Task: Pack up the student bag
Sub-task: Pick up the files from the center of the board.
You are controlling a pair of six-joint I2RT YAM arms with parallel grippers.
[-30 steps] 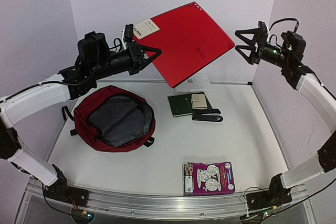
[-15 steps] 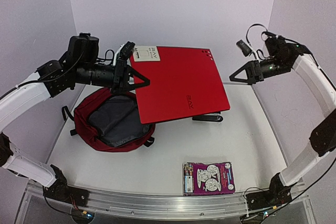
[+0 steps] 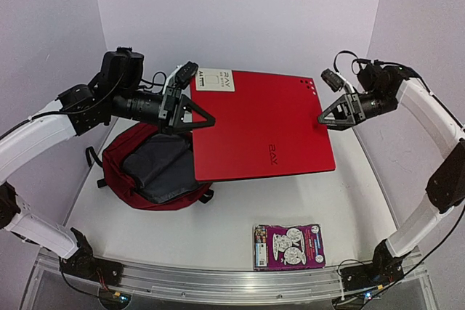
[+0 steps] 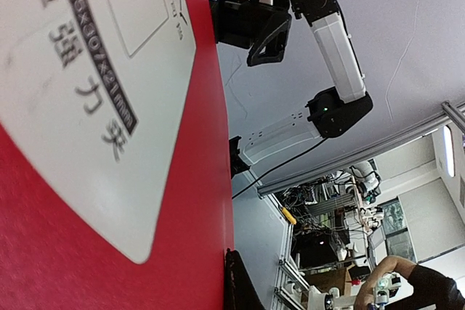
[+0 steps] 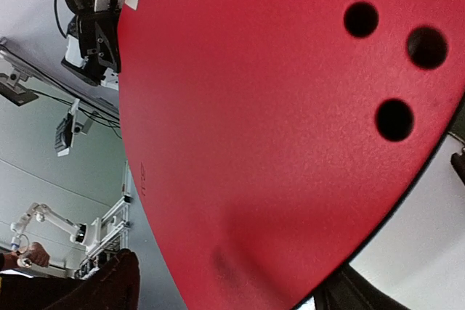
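left gripper [image 3: 197, 116]: pinching red folder [image 3: 261, 136] edge | right gripper [image 3: 322, 117]: spread astride folder's opposite edge

My view, mostly blocked by the red folder [image 3: 261, 125]

From above, the folder covers the student bag [image 3: 138, 172] on its 3 o'clock side and the bench [image 3: 349, 201] from centre to 12 o'clock. My left tool [image 3: 197, 110] has its lower finger out of sight beneath the sheet. I cannot tell whether my right tool [image 3: 325, 117] at the 3 o'clock edge touches it. Both wrist views cut the folder off. The left one crops the label [image 3: 216, 80], and the right one shows my own fingers. The print on the booklet [image 3: 288, 246] at 6 o'clock is too small to read.
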